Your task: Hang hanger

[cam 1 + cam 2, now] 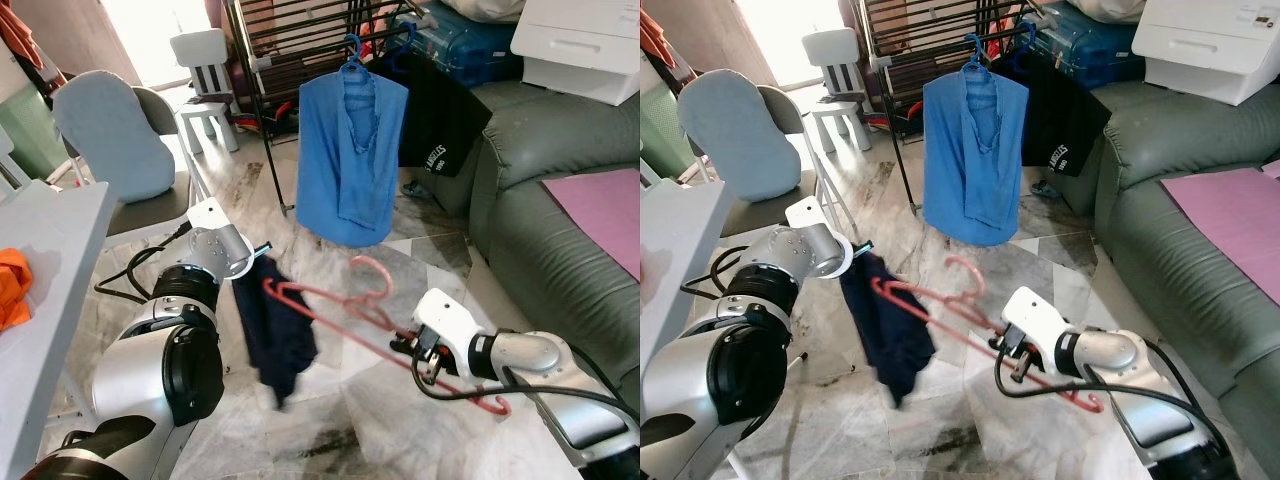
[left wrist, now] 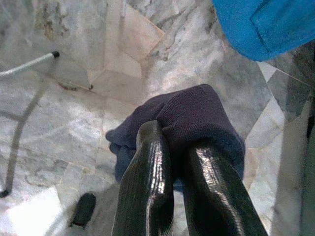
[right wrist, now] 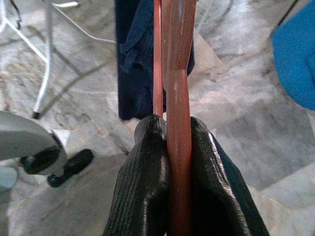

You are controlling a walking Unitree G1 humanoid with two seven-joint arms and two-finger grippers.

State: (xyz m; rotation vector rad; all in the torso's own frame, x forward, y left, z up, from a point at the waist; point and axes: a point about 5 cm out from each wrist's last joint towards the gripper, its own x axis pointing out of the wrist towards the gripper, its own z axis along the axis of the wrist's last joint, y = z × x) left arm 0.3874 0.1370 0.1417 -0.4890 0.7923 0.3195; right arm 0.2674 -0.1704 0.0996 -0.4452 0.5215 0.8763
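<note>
Red plastic is sitting pinched between your right gripper (image 3: 178,162) fingers: they are closing tight on the hanger (image 1: 345,305), held low over the marble floor (image 1: 400,410). Your left gripper (image 2: 179,187) is clamping the dark garment (image 1: 275,330), draped at the hanger's left end. Farther off, a blue shirt (image 1: 350,160) is hanging on the rack (image 1: 290,50).

A bright blue sleeveless top (image 1: 351,160) hangs on a blue plastic hanger (image 1: 353,55) from a dark metal rack (image 1: 290,40), with a black printed garment (image 1: 440,120) just beside it. A grey-green leather sofa (image 1: 540,215) carries a pink mat (image 1: 605,210). A small white plastic chair (image 1: 205,80) stands on the marble floor (image 1: 330,420), near a pale blue padded chair (image 1: 110,135).
</note>
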